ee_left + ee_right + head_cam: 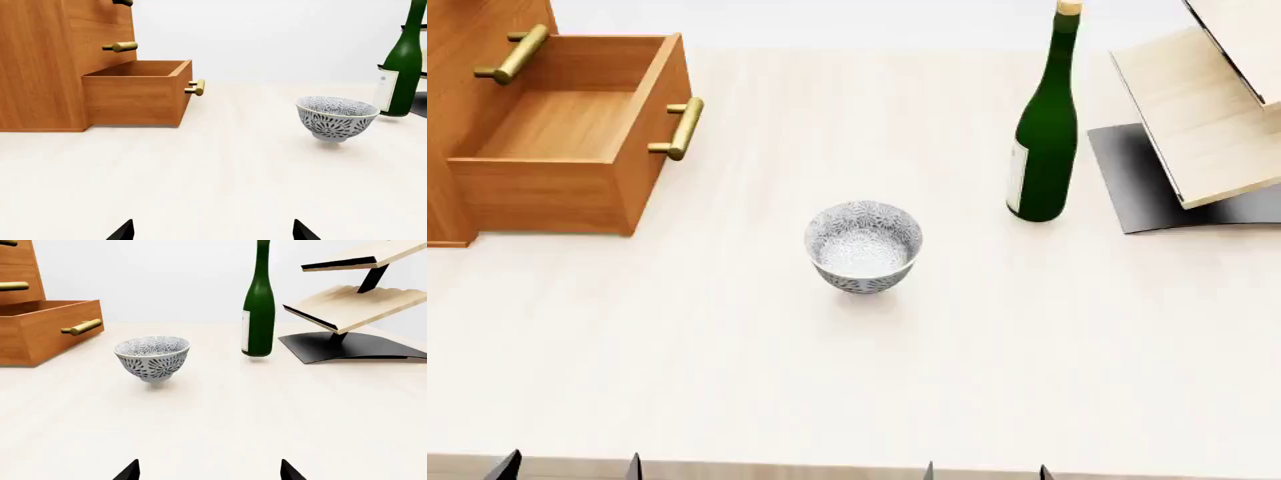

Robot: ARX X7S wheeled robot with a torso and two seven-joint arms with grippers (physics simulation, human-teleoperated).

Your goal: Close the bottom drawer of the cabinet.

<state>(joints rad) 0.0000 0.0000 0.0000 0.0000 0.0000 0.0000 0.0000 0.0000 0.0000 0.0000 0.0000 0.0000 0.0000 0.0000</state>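
Orange-brown wood is filling the table's far left corner: the cabinet [447, 120] is standing there with the bottom drawer [567, 150] pulled fully out, its brass handle [681, 128] facing the open tabletop [868, 380]. Sitting near the middle is a patterned bowl [864, 246], clear of the drawer front. Farther right, a green bottle [1046, 125] is standing upright beside a pale board rack [1208, 110]. Both the left gripper [567, 468] and right gripper [985, 470] are showing spread, empty fingertips at the near edge.
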